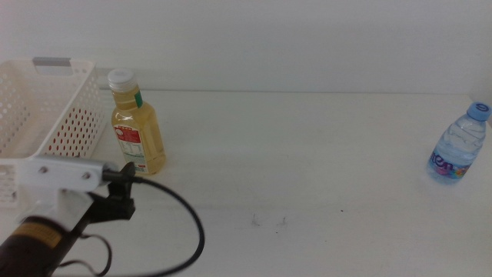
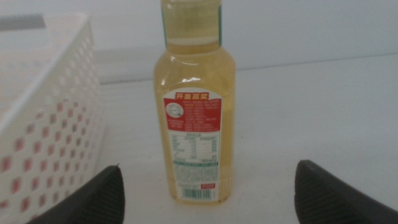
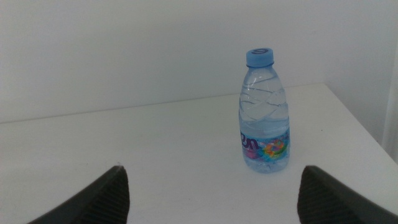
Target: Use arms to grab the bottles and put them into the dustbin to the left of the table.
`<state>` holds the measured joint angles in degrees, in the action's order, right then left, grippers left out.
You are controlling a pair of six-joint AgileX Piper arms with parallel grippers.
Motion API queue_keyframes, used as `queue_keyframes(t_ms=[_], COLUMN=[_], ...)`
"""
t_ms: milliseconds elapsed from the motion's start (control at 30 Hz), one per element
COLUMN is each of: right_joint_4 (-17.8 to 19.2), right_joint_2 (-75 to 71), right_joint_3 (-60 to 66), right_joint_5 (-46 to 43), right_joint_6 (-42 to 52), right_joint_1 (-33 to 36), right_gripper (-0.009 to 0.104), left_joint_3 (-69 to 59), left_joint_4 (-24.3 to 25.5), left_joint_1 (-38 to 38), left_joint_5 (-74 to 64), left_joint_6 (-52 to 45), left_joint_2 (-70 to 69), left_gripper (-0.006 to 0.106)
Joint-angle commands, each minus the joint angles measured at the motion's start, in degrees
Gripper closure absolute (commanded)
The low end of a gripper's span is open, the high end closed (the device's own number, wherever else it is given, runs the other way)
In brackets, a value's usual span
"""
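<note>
A yellow-liquid bottle (image 1: 136, 123) with a white cap and a red-green label stands upright on the white table (image 1: 307, 154), just right of the white perforated dustbin (image 1: 54, 108). My left arm (image 1: 58, 175) comes in at the bottom left, in front of the bottle. In the left wrist view the left gripper (image 2: 206, 169) is open, with the bottle (image 2: 196, 118) standing ahead between its jaws, untouched, and the dustbin (image 2: 43, 118) beside it. A small clear water bottle (image 1: 459, 143) with a blue cap stands at the far right. The right gripper (image 3: 212, 172) is open and short of that bottle (image 3: 263, 115). Something red shows through the dustbin's holes.
A black cable (image 1: 188, 223) loops from the left arm over the table's front. A few tiny dark specks (image 1: 269, 221) mark the tabletop. A white wall backs the table, and the table's right edge (image 3: 367, 124) runs close by the water bottle.
</note>
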<state>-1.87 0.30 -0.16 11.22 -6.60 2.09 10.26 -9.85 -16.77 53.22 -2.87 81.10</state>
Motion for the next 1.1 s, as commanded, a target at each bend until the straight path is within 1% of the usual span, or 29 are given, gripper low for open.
queue_keyframes(t_ms=[0,100,300,400,767,933,1000,1067], right_joint_4=[0.19,0.19,0.19,0.19,0.19,0.19,0.19,0.19], right_joint_2=[-0.30,-0.30,-0.30,-0.30,-0.30,-0.30,-0.30,-0.30], right_joint_3=[0.16,0.16,0.16,0.16,0.16,0.16,0.16,0.16], right_joint_5=[-0.44,-0.44,-0.44,-0.44,-0.44,-0.44,-0.44,-0.44], right_joint_6=[0.14,0.14,0.14,0.14,0.14,0.14,0.14,0.14], right_joint_1=[-0.45,-0.45,-0.45,-0.45,-0.45,-0.45,-0.45,-0.45], right_gripper=[0.005,0.005,0.005,0.005,0.005,0.005,0.005,0.005], left_joint_3=[2.47,6.11,13.79,17.00,29.31,32.02,32.02,31.28], left_joint_4=[3.16,8.64,16.52,18.96,19.82,19.48,17.63,16.73], left_joint_1=[1.39,3.80,8.64,10.24,10.70,10.49,10.49,10.49], left_joint_5=[2.95,2.95,2.95,3.22,3.22,3.66,5.86,8.04], left_joint_6=[2.87,4.93,7.88,8.99,9.49,10.43,11.45,12.57], left_joint_2=[4.58,9.73,19.20,22.99,35.82,38.96,38.97,38.21], left_gripper=[0.007,0.007,0.007,0.007,0.007,0.007,0.011,0.021])
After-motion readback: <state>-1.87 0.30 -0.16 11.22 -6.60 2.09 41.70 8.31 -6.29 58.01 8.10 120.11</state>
